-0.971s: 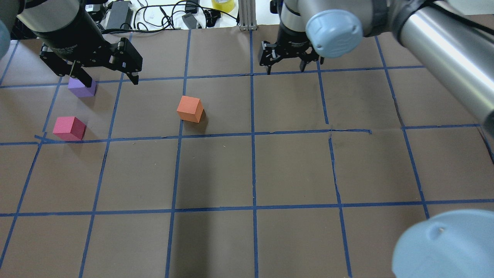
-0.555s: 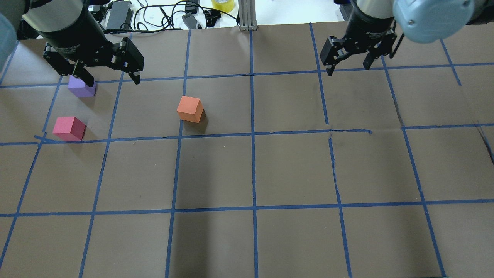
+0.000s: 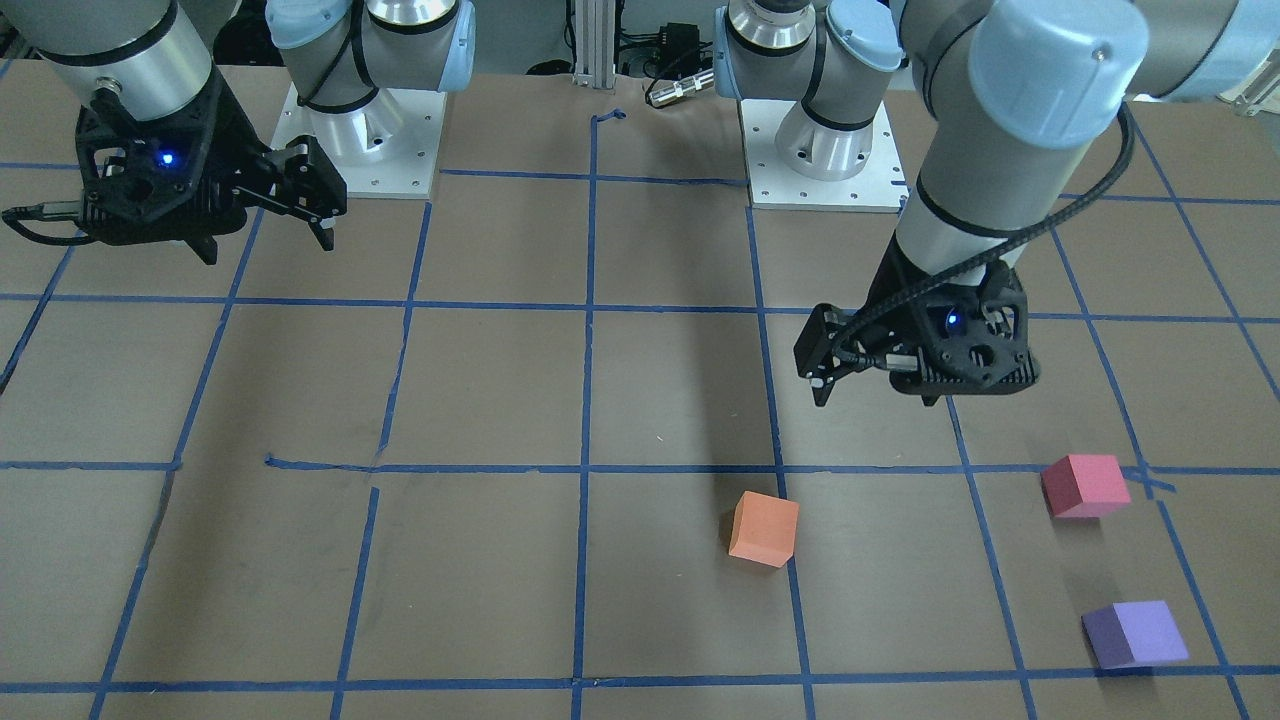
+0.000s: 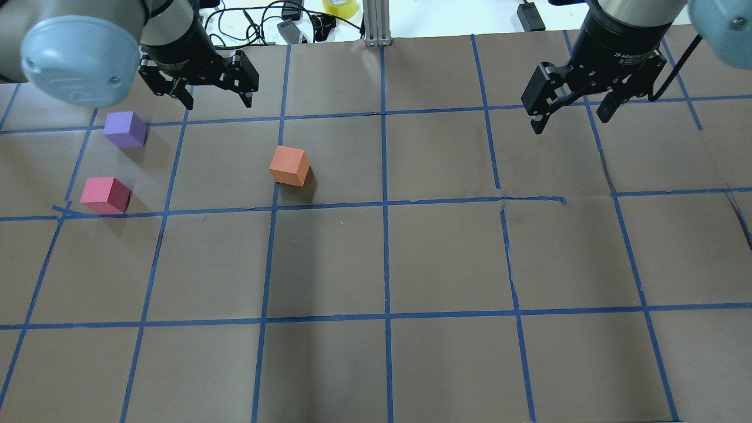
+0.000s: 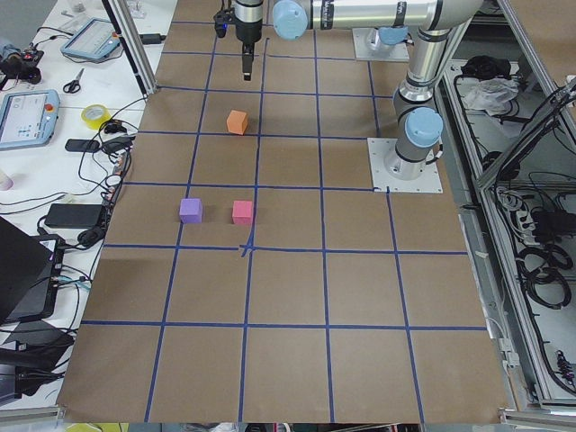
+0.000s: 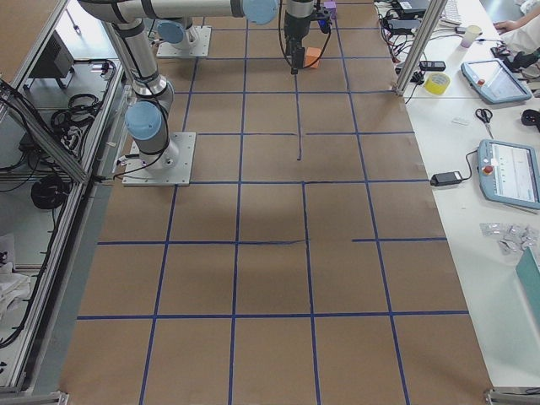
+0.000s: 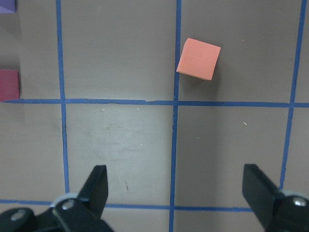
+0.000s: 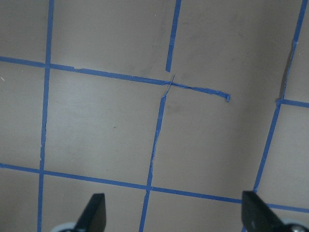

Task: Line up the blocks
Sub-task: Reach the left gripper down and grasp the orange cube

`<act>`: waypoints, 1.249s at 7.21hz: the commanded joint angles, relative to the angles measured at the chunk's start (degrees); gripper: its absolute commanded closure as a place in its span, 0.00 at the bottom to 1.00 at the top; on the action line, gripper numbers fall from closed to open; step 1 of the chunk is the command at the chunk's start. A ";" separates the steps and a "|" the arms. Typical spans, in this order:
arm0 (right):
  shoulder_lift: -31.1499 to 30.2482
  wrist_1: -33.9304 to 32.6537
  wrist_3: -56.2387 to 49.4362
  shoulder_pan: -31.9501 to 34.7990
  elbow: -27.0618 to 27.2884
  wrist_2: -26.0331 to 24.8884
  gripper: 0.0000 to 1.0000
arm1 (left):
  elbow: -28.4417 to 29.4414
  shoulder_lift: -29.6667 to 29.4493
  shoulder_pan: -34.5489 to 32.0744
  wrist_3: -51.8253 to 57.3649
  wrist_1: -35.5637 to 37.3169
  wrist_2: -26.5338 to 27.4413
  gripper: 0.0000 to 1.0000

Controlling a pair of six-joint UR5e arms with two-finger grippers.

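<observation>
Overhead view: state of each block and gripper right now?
left gripper, open, empty, above the table
right gripper, open, empty
purple block, on the table, free
pinkish-red block, on the table, free
orange block, on the table, free, not in line with the other two

— What's on the table [image 4: 446, 258] right now?
— I see a brown covering gridded with blue tape [image 4: 329, 205]. Three cubes rest on it, all on the robot's left half: the purple block [image 4: 124, 128] near the pinkish-red block [image 4: 104, 195], the orange block [image 4: 289, 166] well apart from both.
</observation>
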 commanded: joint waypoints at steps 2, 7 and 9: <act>-0.59 -0.10 -0.35 0.02 0.10 0.01 0.00 | 5.58 -10.57 -2.53 0.55 8.48 -0.09 0.00; -0.24 -3.09 -0.27 0.02 0.02 -0.35 0.00 | 2.38 -19.73 -4.47 7.11 8.05 0.79 0.00; -0.16 -2.65 -0.70 0.02 0.19 -0.87 0.00 | 0.87 -20.27 -4.47 13.61 8.05 4.45 0.00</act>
